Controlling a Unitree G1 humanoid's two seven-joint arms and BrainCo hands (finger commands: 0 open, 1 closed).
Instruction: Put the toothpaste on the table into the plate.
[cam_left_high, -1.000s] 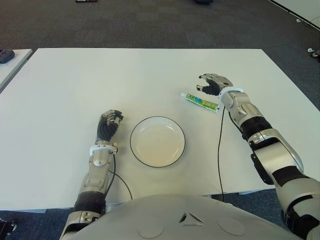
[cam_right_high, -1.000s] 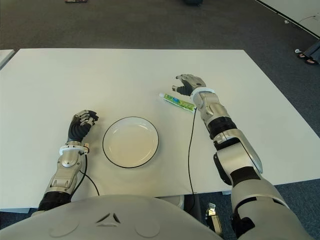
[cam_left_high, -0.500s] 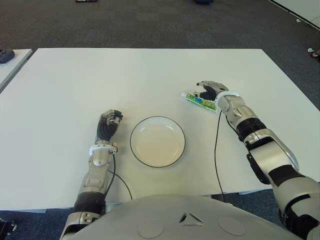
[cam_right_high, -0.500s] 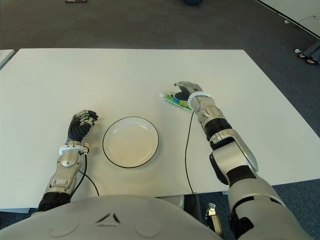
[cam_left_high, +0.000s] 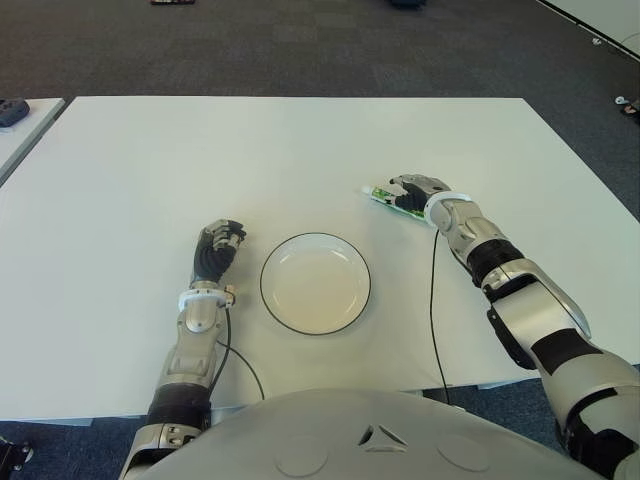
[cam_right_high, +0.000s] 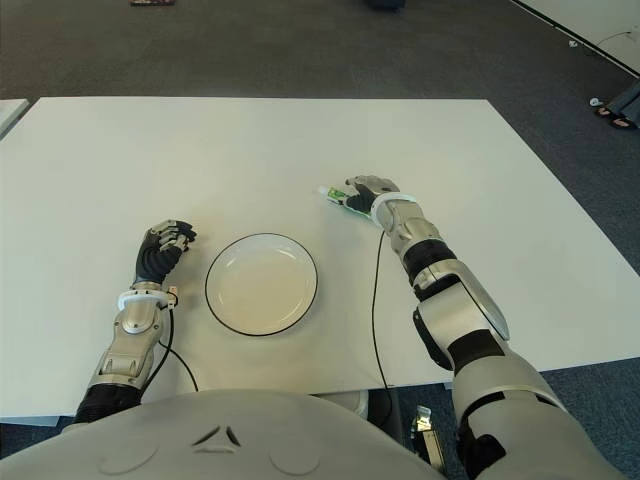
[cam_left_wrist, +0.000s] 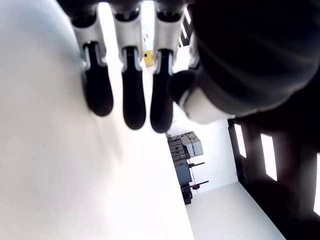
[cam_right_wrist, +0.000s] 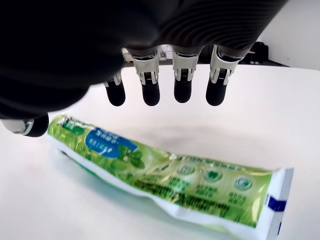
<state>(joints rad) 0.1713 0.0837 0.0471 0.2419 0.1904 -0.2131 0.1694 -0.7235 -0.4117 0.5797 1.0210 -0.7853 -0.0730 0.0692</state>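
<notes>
— Where is the toothpaste lying right now?

— The green and white soft toothpaste tube (cam_right_wrist: 165, 177) is lying flat on the wide white table (cam_left_high: 300, 150), right of centre in the eye views, and the robot's right hand (cam_left_high: 418, 190) is hovering over it. In the right wrist view the four dark fingertips (cam_right_wrist: 150, 95) are hanging spread just above the tube with the thumb off to one side, so the hand is open and gripping nothing.

— And the plate?

— The round white plate with a thin dark rim (cam_left_high: 290, 318) is sitting in the lower middle of the frame, well apart from the tube, down and to its left. Bare tabletop is showing between the two.

— What is the other hand doing?

— The left hand (cam_left_high: 216, 249) is showing just left of the plate with its fingers curled in, holding nothing.

— How close are the edges?

— The tube is lying well inside the table, far from the far edge at the top and from the right edge. Dark carpet (cam_left_high: 330, 50) is showing beyond the table, and the corner of another white table (cam_left_high: 15, 130) is showing at the upper left.
</notes>
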